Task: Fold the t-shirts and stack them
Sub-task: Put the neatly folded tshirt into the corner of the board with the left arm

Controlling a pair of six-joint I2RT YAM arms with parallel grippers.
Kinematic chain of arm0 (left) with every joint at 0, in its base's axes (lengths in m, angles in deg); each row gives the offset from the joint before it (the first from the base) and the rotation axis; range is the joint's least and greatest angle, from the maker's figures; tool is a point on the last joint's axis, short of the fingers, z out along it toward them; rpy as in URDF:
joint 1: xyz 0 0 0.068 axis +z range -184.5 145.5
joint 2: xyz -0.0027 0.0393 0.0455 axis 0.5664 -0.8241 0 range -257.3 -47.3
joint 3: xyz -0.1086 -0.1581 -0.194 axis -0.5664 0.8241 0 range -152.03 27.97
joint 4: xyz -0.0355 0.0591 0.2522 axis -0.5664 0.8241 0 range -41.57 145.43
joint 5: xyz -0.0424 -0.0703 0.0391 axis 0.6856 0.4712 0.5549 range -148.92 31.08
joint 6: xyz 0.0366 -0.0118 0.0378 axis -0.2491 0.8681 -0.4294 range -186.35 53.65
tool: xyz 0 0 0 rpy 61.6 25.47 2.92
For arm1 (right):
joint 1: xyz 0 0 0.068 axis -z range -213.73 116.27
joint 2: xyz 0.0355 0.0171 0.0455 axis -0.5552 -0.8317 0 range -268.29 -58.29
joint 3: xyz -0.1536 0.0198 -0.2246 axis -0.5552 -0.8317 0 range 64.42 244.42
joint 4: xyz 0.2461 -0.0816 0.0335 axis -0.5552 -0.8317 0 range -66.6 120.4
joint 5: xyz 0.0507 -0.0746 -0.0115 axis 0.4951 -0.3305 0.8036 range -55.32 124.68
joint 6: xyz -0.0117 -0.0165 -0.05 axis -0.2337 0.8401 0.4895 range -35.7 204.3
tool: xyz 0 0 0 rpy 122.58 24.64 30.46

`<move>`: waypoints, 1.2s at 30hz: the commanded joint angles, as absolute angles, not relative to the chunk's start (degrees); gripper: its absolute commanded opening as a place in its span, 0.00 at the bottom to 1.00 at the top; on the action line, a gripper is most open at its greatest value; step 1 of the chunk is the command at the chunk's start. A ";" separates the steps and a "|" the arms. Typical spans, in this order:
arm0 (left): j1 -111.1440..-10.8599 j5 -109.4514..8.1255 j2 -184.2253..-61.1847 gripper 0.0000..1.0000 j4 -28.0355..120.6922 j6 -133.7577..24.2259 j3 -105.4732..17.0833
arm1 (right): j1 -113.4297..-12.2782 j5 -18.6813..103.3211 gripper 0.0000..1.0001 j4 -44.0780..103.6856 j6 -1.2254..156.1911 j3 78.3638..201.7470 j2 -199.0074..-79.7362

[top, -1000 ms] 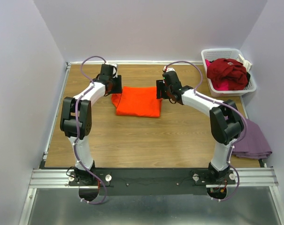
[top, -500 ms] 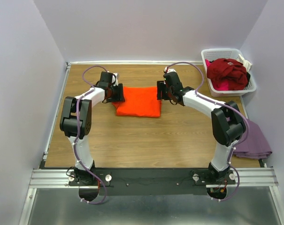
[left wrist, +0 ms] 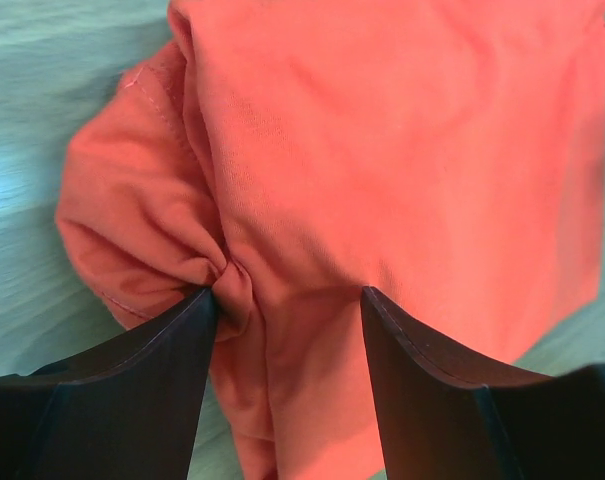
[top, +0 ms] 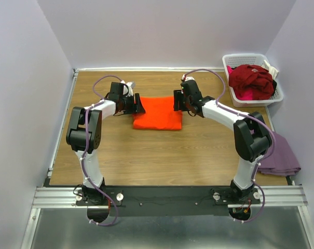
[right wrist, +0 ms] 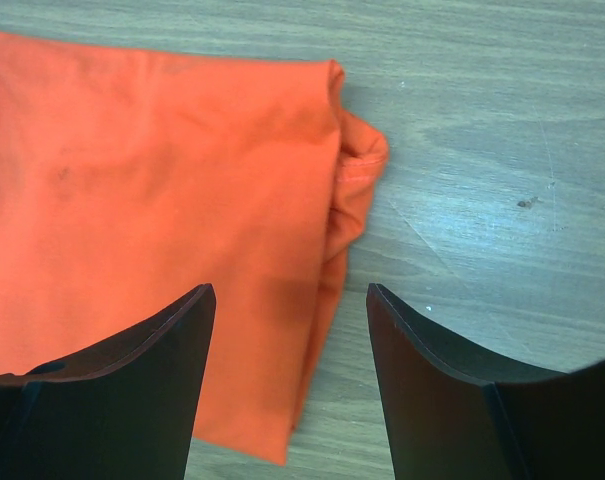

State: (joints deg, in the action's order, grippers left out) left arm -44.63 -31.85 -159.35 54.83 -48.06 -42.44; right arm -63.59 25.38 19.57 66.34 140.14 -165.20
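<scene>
Left claw (top: 136,106) has slid inward, shoving the orange t-shirt (top: 158,113) rightward; open and empty, it straddles the bunched left edge. Right claw (top: 178,101) stays wide open, empty, at the right edge; bare table (top: 162,150) nearer.

Orange t-shirt (left wrist: 402,150) being shown as soft matt knit cloth, stitched hem being seen bunched against left gripper (left wrist: 287,296) fingers (left wrist: 122,390). Fingers being rendered as smooth dark plastic with faint sheen. Table (right wrist: 482,120) beyond right gripper (right wrist: 289,290) being shown as smooth wood-grain surface, lightly scuffed. Basket (top: 260,102) far right of right gripper being seen as white slatted plastic. Dark red t-shirt (top: 251,78) inside being shown as crumpled matt cloth.
</scene>
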 commanded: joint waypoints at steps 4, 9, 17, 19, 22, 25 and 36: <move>-44.79 -25.61 -162.61 0.69 51.69 -45.34 -40.23 | -63.35 24.40 0.70 18.89 66.10 139.30 -162.80; -44.52 -28.15 -163.92 0.10 52.21 -44.64 -40.14 | -63.35 24.05 0.70 18.97 66.10 139.13 -162.27; -44.35 -36.06 -165.51 0.00 56.95 -46.65 -43.12 | -63.35 23.25 0.70 19.06 66.19 138.87 -161.21; -44.35 -37.74 -164.90 0.00 58.27 -46.92 -44.27 | -63.35 23.08 0.70 18.97 66.19 138.78 -160.95; -44.26 -43.17 -164.37 0.00 62.74 -47.01 -48.48 | -63.43 22.81 0.70 18.97 66.19 138.60 -160.69; -43.73 -49.25 -164.98 0.00 68.81 -48.06 -54.98 | -63.43 22.55 0.70 19.15 66.19 138.51 -160.42; -39.96 -60.57 -168.76 0.00 76.55 -49.47 -66.32 | -63.26 22.20 0.70 19.41 66.45 138.69 -160.60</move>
